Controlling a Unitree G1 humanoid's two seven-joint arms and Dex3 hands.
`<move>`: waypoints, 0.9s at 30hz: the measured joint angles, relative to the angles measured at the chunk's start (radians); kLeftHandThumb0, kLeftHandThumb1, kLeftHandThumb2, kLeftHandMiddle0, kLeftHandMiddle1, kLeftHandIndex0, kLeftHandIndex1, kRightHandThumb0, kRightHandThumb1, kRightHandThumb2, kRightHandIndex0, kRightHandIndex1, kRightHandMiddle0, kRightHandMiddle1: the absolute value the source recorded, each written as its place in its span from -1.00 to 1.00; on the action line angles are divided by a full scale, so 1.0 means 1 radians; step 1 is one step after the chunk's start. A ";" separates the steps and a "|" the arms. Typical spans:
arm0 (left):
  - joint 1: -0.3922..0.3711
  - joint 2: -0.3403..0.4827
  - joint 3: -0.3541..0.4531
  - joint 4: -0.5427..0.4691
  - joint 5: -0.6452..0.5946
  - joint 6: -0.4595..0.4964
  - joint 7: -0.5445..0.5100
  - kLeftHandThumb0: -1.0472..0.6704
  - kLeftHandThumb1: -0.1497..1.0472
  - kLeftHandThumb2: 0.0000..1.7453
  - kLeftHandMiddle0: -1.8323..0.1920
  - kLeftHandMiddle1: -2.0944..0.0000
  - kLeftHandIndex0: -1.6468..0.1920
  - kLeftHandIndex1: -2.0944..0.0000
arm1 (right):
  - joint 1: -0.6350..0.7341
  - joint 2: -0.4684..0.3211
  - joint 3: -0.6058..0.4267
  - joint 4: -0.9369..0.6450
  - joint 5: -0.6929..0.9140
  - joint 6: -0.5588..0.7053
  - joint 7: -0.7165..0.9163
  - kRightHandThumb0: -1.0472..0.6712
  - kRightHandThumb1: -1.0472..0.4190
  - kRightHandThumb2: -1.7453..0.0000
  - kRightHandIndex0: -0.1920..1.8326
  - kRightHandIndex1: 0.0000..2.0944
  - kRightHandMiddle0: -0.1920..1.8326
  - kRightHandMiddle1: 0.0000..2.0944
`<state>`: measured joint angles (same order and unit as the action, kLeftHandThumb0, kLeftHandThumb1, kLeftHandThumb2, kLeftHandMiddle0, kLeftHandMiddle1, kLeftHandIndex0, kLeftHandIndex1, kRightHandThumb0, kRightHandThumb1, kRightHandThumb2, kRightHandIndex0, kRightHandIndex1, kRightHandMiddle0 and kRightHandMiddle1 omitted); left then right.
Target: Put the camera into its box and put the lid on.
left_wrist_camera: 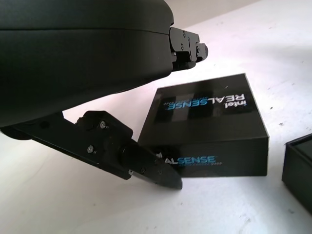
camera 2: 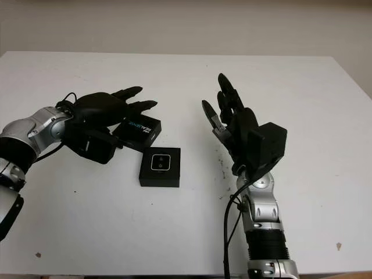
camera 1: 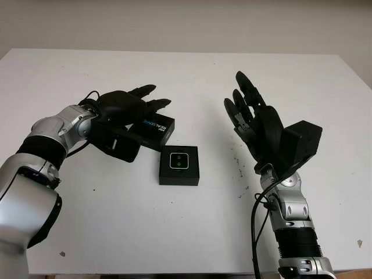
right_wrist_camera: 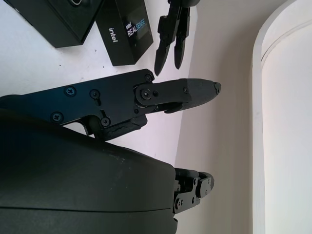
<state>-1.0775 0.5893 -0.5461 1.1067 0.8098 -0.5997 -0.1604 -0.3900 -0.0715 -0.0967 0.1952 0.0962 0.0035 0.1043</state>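
The box sits open near the middle of the white table, the camera already lying inside. Just beside it lies the lid, under the left hand, which hovers open, gripping nothing. The lid looks light, stiff and slick; best pinched by opposite edges. The right hand is raised, open. A pale wall stands behind.

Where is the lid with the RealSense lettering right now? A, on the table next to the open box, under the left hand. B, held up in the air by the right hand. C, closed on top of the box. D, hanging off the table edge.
A: the lid lies on the table beside the open box, with the left hand over it, while the open right hand is raised apart.
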 measured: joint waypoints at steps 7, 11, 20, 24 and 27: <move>0.001 -0.016 0.038 0.042 -0.101 0.012 -0.057 -0.11 0.57 -0.95 0.74 0.94 0.76 0.93 | 0.000 0.000 -0.001 0.000 0.000 -0.001 0.004 -0.37 -1.00 0.78 -0.75 -0.93 -0.73 -0.82; 0.003 -0.030 0.062 0.071 -0.155 0.023 -0.092 -0.16 0.58 -0.94 0.75 0.95 0.74 0.94 | 0.000 -0.001 -0.005 0.000 0.000 -0.001 0.003 -0.36 -1.00 0.78 -0.74 -0.93 -0.73 -0.82; 0.010 -0.056 0.121 0.133 -0.245 0.104 -0.164 -0.24 0.58 -0.94 0.72 0.94 0.67 0.93 | 0.023 -0.001 -0.007 0.000 -0.006 -0.007 -0.001 -0.34 -1.00 0.78 -0.73 -0.93 -0.73 -0.82; 0.016 -0.073 0.144 0.150 -0.279 0.139 -0.204 -0.25 0.58 -0.94 0.75 0.95 0.67 0.94 | 0.032 -0.001 -0.009 0.000 -0.003 -0.007 -0.004 -0.35 -1.00 0.79 -0.73 -0.93 -0.74 -0.82; 0.016 -0.082 0.147 0.152 -0.279 0.146 -0.215 -0.24 0.57 -0.94 0.77 0.96 0.68 0.94 | 0.037 -0.001 -0.010 0.000 0.003 -0.007 -0.004 -0.34 -1.00 0.79 -0.74 -0.94 -0.75 -0.83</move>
<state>-1.0619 0.5070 -0.3992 1.2588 0.5306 -0.4536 -0.3750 -0.3532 -0.0723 -0.1067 0.1954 0.0995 -0.0037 0.1003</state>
